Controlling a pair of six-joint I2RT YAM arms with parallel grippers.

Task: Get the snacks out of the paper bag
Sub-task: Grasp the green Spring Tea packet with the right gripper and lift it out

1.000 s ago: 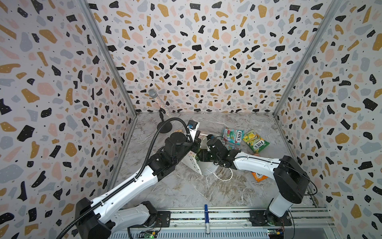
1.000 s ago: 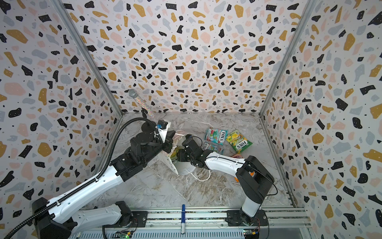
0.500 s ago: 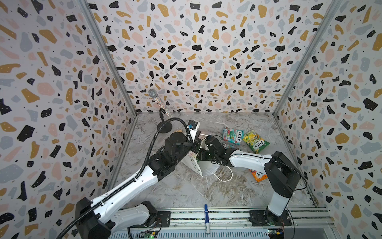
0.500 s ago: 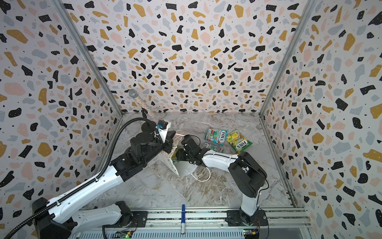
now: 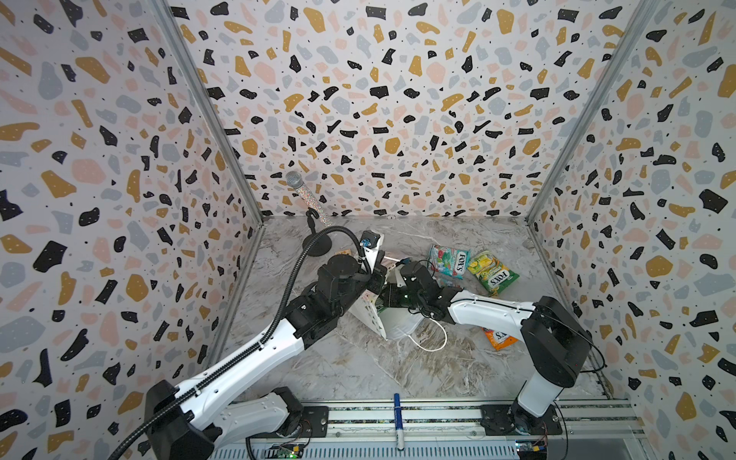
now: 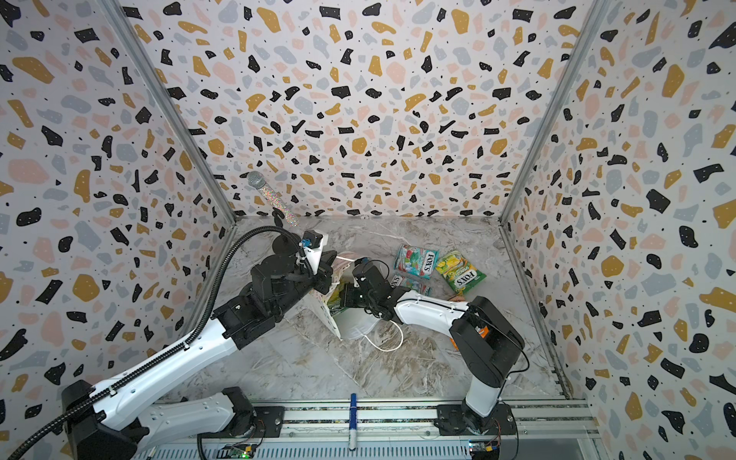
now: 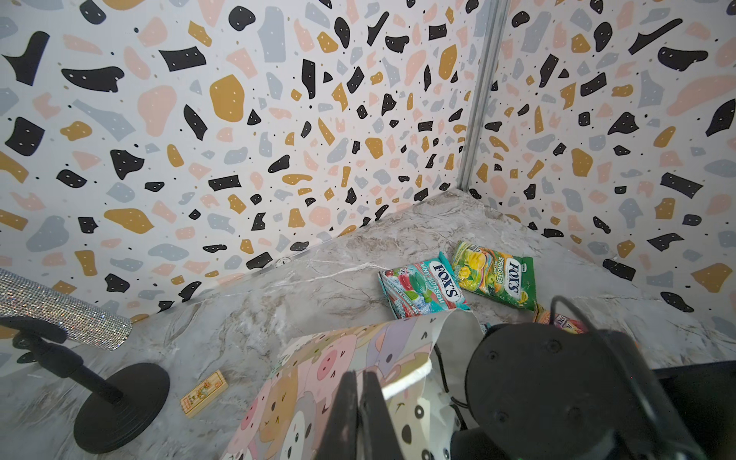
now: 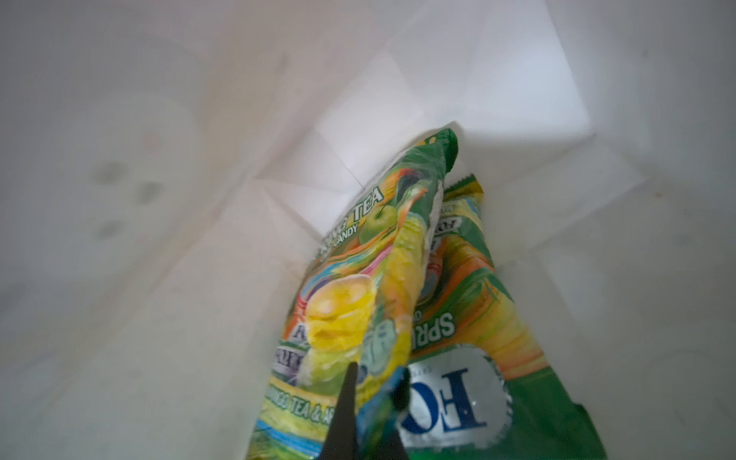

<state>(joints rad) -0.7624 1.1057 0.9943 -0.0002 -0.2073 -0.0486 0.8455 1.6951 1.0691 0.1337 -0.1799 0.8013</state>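
Bag: paper bag [image 7: 318, 374] tipped over on the table [image 5: 358, 370], its rim pinched in the left pincer [image 7: 359, 378].
Right pincer [image 8: 376, 380]: inside the bag, clamped on a yellow-green packet [image 8: 358, 302], with a second packet [image 8: 478, 318] beside it.
Out: teal-red packets [image 5: 448, 259] and a loose yellow-green packet [image 5: 494, 273] at the bag's 2 o'clock, an orange packet [image 5: 498, 338] at 4 o'clock.
Left: apparently the two packets inside.

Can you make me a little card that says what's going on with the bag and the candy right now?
Left fingers: shut on the bag, at its rim
Right fingers: inside the bag, shut on the gripped packet, yellow-green
Also in bag: second packet, yellow-green
Out on table: teal packet, yellow packet, orange packet
Other stuff: microphone, block
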